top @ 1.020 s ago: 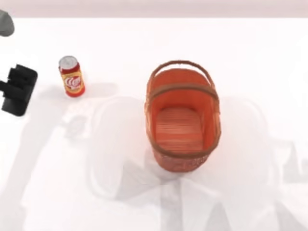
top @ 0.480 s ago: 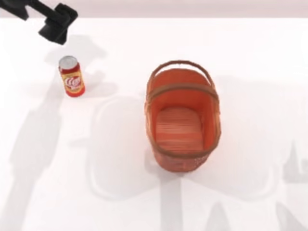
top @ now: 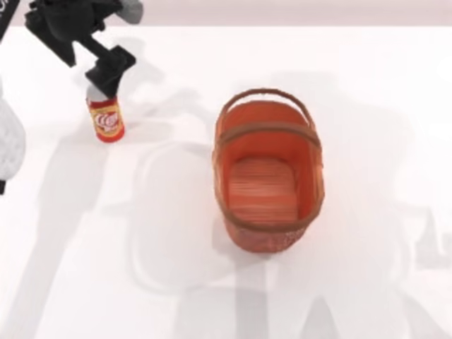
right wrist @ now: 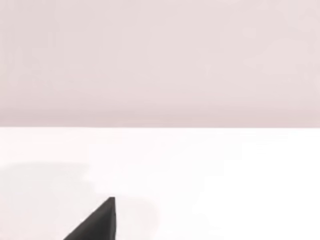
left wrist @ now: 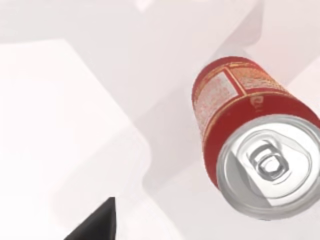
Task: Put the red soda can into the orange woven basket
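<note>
Standing upright on the white surface [top: 367,85], the small red cylindrical soda can [top: 106,119] with its silver top and white round logo sits well to the left of the large oval orange woven basket [top: 268,169], apart from it. That basket, brown-rimmed with an arched brown handle and slatted bottom, holds nothing. My left arm's black end effector [top: 107,70] hangs just above the can's top, at the can's far side from the camera; I cannot tell whether it is spread or pressed together. From the left wrist, the can [left wrist: 250,145] shows its pull-tab lid. My right arm is outside the top view.
</note>
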{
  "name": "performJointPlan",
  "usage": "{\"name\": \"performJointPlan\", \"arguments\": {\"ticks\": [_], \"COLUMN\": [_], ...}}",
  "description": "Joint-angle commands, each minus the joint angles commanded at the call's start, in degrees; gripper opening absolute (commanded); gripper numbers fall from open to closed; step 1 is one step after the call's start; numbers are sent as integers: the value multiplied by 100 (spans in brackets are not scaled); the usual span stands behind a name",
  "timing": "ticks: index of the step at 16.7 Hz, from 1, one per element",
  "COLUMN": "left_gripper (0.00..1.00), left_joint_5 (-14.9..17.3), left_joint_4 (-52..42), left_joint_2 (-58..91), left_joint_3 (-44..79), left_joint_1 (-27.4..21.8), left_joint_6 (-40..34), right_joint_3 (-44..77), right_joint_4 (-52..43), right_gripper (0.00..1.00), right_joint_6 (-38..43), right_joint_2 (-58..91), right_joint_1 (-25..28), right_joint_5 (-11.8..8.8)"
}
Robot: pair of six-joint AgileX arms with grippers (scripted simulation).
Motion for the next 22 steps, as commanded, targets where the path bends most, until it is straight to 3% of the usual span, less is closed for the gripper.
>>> {"name": "performJointPlan", "arguments": {"ticks": [3, 12, 22], "left_gripper": [100, 100, 100], "left_joint_5": [-34, -36, -11], "left_joint_4": [-276, -381, -1244], "left_joint_2": [585, 851, 2554], "left_joint_3": [616, 930, 3521], "left_joint_1": [18, 15, 24], "left_joint_6": [113, 127, 139], "right_joint_3": [0, 0, 0], "right_joint_4": [0, 0, 0], "right_gripper": [100, 100, 100], "right_joint_6": [0, 0, 0], "right_joint_2": [0, 0, 0], "right_joint_1": [0, 0, 0], "right_joint_5": [0, 0, 0]}}
